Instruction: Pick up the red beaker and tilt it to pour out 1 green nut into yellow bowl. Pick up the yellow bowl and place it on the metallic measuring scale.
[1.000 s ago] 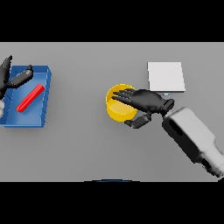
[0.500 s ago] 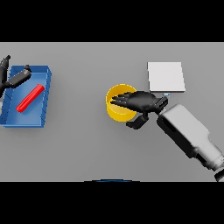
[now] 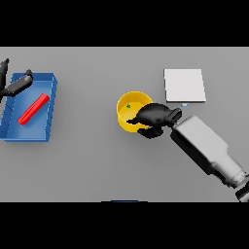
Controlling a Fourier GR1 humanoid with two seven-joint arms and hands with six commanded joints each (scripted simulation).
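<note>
The yellow bowl stands on the grey table near the middle, with a small green nut inside it. My right hand covers the bowl's right rim, fingers curled over the edge and thumb below it. The red beaker lies on its side in the blue tray at the left. My left hand hovers at the tray's upper left corner, fingers relaxed and holding nothing. The metallic measuring scale is a pale square plate up and to the right of the bowl.
Bare grey table lies between the blue tray and the bowl. A short gap separates the bowl from the scale. My right forearm crosses the lower right of the table.
My right hand has slid left and down across the bowl and curled onto its right rim; the forearm followed. The tray and beaker have kept their places; the left hand has drifted a little left and the bowl has shifted slightly.
</note>
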